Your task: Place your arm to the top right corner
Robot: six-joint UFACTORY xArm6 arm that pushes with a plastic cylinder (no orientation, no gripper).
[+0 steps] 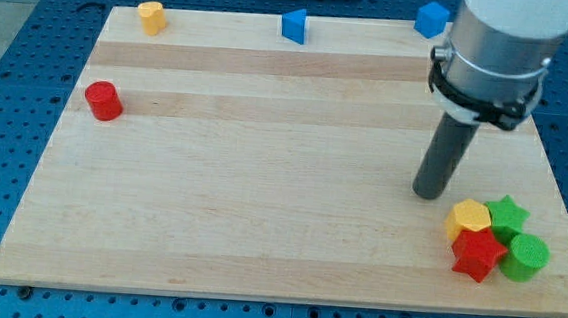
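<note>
The arm ends in a plain dark rod with no fingers to open or close. My tip (427, 193) rests on the wooden board (261, 208) at the view's right, just up-left of a tight cluster: yellow block (467, 217), green star (508, 214), red star (478, 255), green cylinder (528, 257). Along the top edge sit a yellow block (152, 16), a blue triangular block (293, 25) and a blue cube (432, 18). A red cylinder (103, 100) stands at the left. The top right corner lies above the tip, near the blue cube.
</note>
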